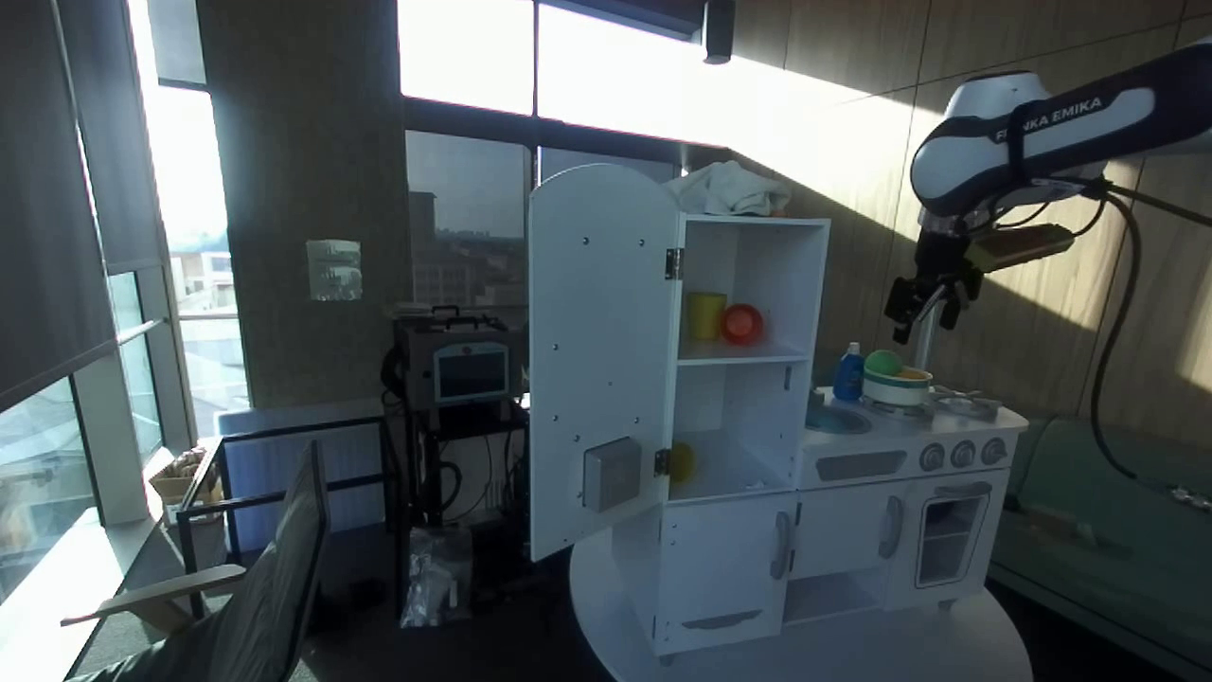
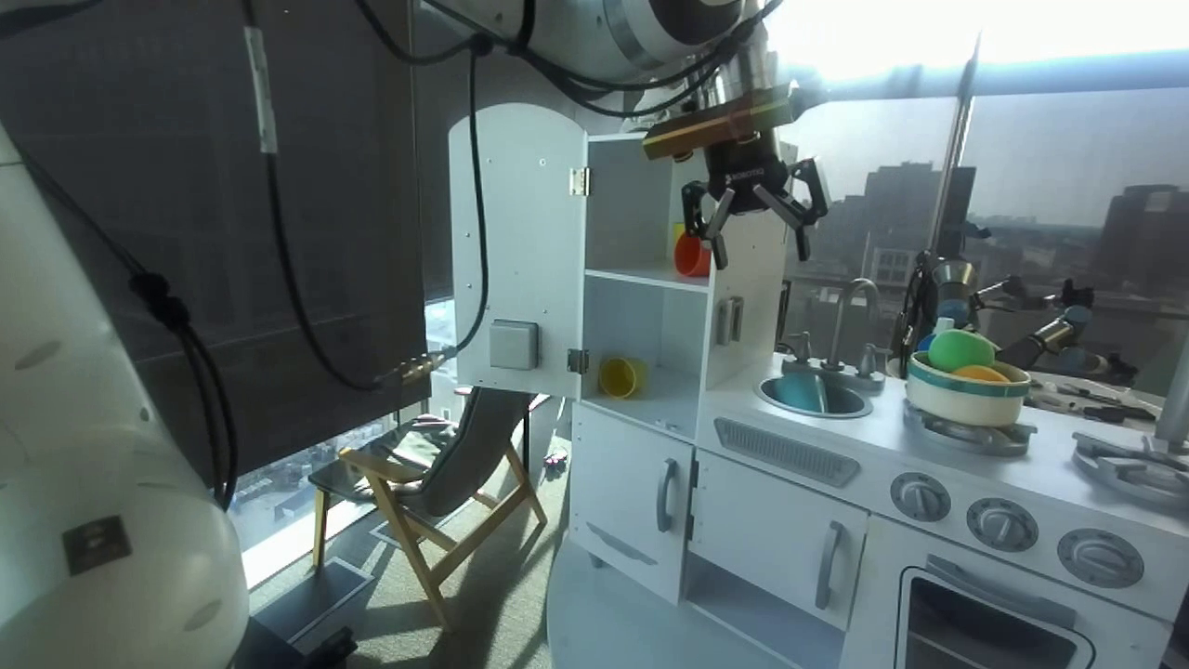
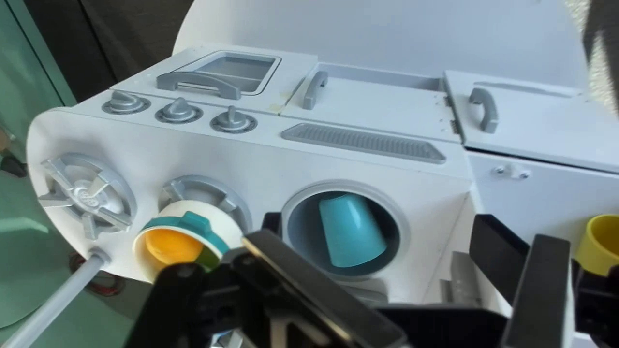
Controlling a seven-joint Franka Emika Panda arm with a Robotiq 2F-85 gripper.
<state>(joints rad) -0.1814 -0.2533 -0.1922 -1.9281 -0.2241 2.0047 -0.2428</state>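
One gripper (image 2: 762, 249), jaws spread wide, hangs upper right of centre in an exterior view, open gap down to counter (image 2: 882, 441). Teal cup (image 3: 352, 232) sits tilted inside sink rim (image 3: 405, 232), mid-frame in wrist view.

1 chair (image 2: 469, 460) near bright windows (image 1: 189, 189); sunlit panelled wall (image 1: 843, 142).

In an exterior view, a cup (image 2: 803, 391) is seen inside the sink (image 2: 845, 400), to the left of the pot (image 2: 966, 400).
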